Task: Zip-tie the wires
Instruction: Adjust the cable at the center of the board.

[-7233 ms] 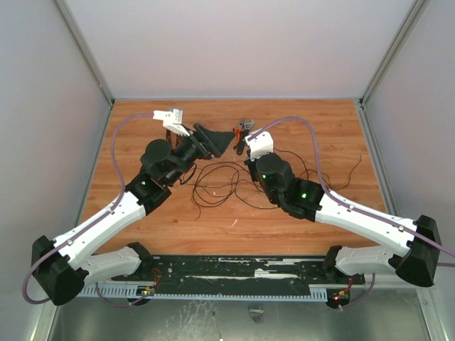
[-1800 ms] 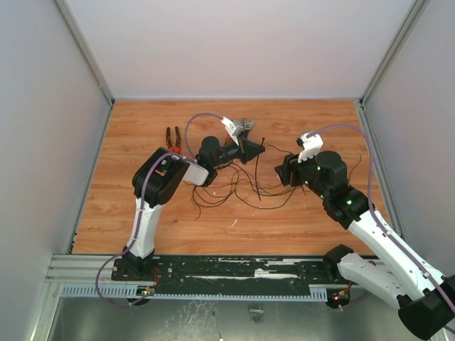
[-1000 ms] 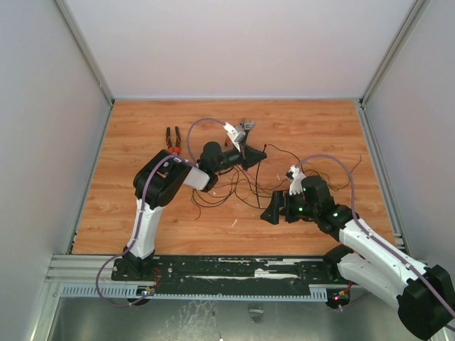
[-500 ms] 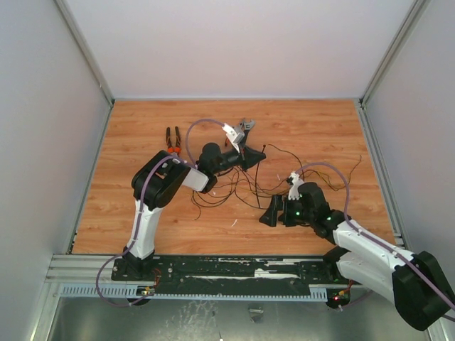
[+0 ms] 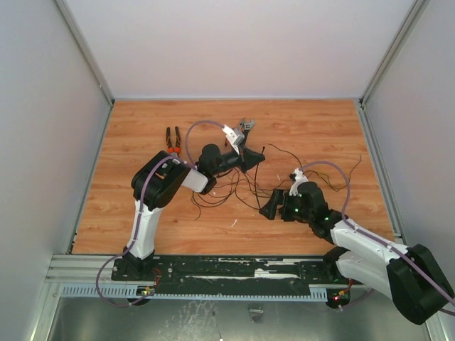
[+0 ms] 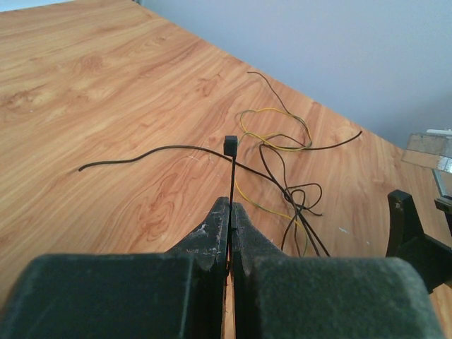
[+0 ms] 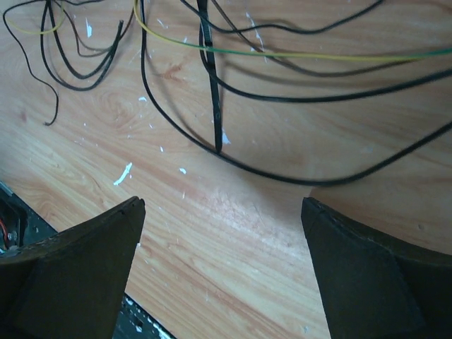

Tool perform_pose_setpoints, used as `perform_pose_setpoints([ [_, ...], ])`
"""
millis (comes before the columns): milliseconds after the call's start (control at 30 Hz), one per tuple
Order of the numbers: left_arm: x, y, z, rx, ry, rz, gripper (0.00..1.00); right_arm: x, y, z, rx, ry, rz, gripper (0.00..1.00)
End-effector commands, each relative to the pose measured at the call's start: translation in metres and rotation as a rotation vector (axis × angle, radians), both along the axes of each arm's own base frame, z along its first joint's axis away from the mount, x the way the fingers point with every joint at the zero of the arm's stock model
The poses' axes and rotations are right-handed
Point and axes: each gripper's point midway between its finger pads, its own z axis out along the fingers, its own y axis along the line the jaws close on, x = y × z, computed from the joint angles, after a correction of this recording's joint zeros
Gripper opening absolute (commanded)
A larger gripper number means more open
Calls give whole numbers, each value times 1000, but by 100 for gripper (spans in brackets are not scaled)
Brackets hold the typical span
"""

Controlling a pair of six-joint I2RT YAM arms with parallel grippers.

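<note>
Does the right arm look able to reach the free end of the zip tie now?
Probably yes. The right hand is open and low, and the free end of the zip tie lies just ahead of it. Only thin wires cross the strip; the left hand grips the other end.

The wires (image 5: 238, 188) sprawl on the table (image 5: 135, 121), pliers (image 5: 173, 140) left, seemingly apart.

wires (image 5: 240, 186) tangle across the middle; open table (image 5: 117, 185) lies left, past the pliers (image 5: 173, 139).
</note>
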Motion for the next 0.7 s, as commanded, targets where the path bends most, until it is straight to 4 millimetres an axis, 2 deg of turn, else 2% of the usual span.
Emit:
perform_pose_setpoints([
  [0,-6,-2,25,-33,-68,-17,0,17,8,7,18,-35,-9,94],
  [133,-6,-2,24,-32,-65,-17,0,21,14,3,20,-21,6,94],
  [367,-7,-3,23,-34,-63,-22,0,43,18,15,6,-90,-6,94],
  [667,-5,0,24,-57,-52,3,0,68,21,14,-6,-136,-19,94],
])
